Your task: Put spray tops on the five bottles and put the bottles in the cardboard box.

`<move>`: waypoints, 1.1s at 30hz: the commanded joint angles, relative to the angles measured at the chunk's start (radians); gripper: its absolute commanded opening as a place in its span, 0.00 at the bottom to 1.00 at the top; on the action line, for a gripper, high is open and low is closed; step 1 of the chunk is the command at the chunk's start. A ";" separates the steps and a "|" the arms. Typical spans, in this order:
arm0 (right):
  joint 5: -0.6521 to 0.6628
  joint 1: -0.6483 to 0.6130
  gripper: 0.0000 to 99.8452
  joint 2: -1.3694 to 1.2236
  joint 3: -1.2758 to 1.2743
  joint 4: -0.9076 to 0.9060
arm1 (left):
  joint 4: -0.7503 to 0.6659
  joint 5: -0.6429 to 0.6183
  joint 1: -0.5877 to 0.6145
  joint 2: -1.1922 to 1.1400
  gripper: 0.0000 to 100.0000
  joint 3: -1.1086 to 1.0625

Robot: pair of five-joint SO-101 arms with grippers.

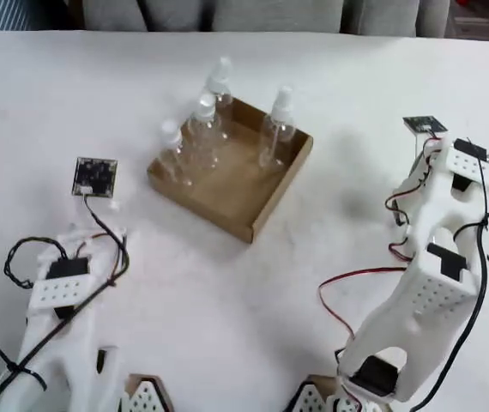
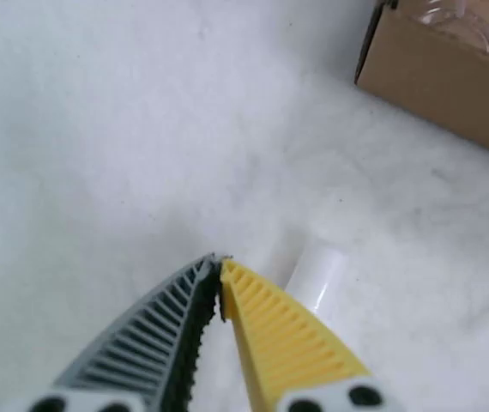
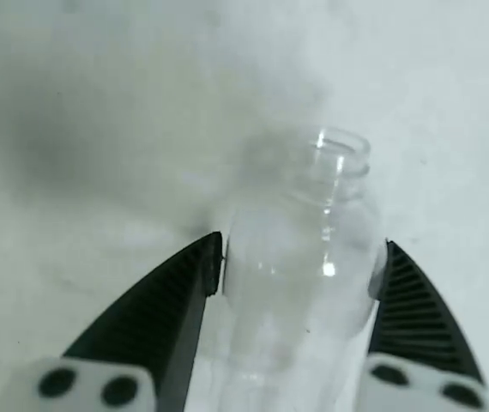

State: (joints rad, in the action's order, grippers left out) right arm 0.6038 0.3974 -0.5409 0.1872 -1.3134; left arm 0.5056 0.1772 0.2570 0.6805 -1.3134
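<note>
Bottles, four of them with tops on, stood in the box at the middle of the desk. They were bunched toward its far side, which left room near the front for one more. The fifth bottle sat between the black fingers of the right tool, over on the right and well apart from the box. The fingers lay against both its sides, which I took for a pinch meant to steady it. Its open neck pointed away from the tool, free to take a top. Whether it rested on the desk or hung above it, I couldn't tell. The left tool was pressed together on nothing, low over the desk to the left of the box. What looked like the last spray top lay just beside its yellow finger, probably waiting to be picked up.
</note>
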 commanded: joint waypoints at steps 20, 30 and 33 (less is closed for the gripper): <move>-0.158 -0.012 0.02 0.389 0.035 -0.206 | -0.026 0.009 0.002 0.007 0.02 0.009; -0.307 -0.068 0.02 0.714 -0.351 -0.151 | -0.026 0.009 0.002 0.007 0.02 0.009; -0.365 -0.096 0.02 0.829 -0.483 -0.074 | -0.026 0.009 0.004 0.007 0.02 0.009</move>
State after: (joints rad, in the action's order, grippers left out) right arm 0.2892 0.3299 0.1588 -0.2133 -1.4515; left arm 0.5056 0.1772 0.2570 0.6805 -1.3134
